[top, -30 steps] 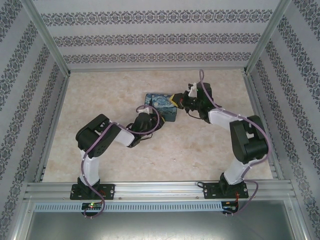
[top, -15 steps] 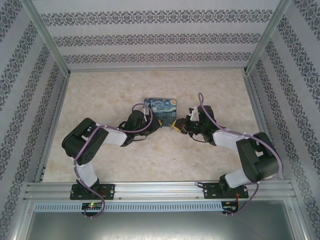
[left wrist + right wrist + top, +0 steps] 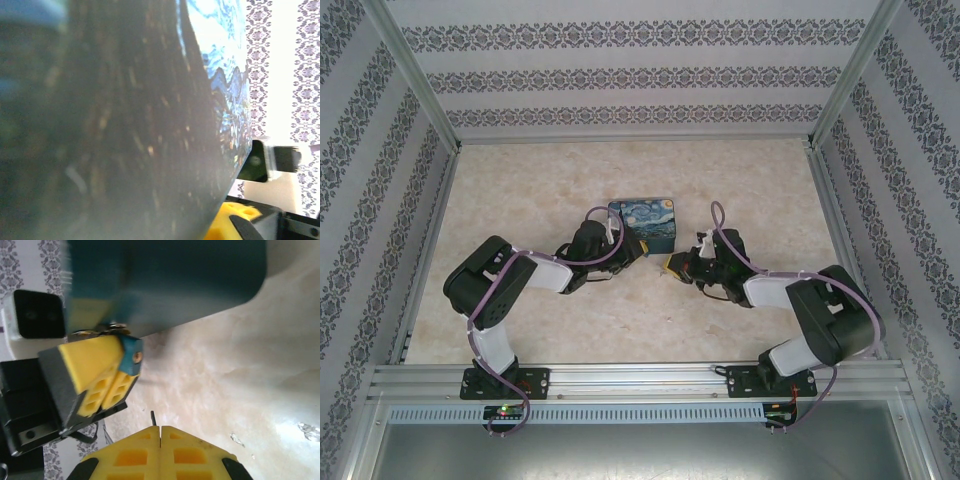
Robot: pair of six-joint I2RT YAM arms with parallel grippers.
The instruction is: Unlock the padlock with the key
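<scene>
Padlock clenched at tip of left tool, right beside tin on table. Right tool, clenched and seemingly on something small, backed off tin toward near edge within 1 second. Key not made out; unlocking likely not started.

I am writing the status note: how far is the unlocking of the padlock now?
Done: left gripper seems to grip the small blue padlock by the tin. In hand: shut right gripper faces it; whether it holds the key I cannot tell. Left: inserting, turning, opening.
</scene>
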